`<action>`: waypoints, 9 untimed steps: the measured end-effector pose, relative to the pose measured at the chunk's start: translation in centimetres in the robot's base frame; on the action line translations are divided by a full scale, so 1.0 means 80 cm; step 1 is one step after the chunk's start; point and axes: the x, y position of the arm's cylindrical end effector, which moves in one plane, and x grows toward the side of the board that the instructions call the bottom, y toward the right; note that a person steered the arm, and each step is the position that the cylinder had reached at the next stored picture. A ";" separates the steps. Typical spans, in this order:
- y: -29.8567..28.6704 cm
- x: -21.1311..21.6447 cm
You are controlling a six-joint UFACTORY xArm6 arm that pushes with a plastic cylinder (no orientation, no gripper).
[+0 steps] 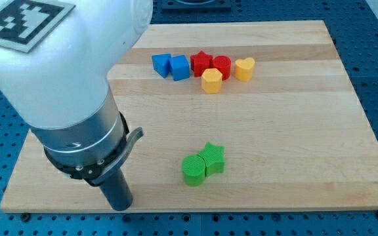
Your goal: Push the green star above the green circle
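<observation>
our tip (pixel 121 207), a bare rod gripping nothing, rests near the board's bottom edge, left of the green circle (pixel 193 170). the green star (pixel 212 159) touches the circle's right. we should swing beneath the star, then push it upward and leftward.

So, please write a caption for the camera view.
My tip rests left of the touching green circle and green star.
</observation>
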 end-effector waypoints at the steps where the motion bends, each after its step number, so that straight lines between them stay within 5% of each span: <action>1: 0.005 0.001; 3: 0.140 0.000; 5: 0.145 -0.001; 7: 0.211 -0.102; 9: 0.209 -0.105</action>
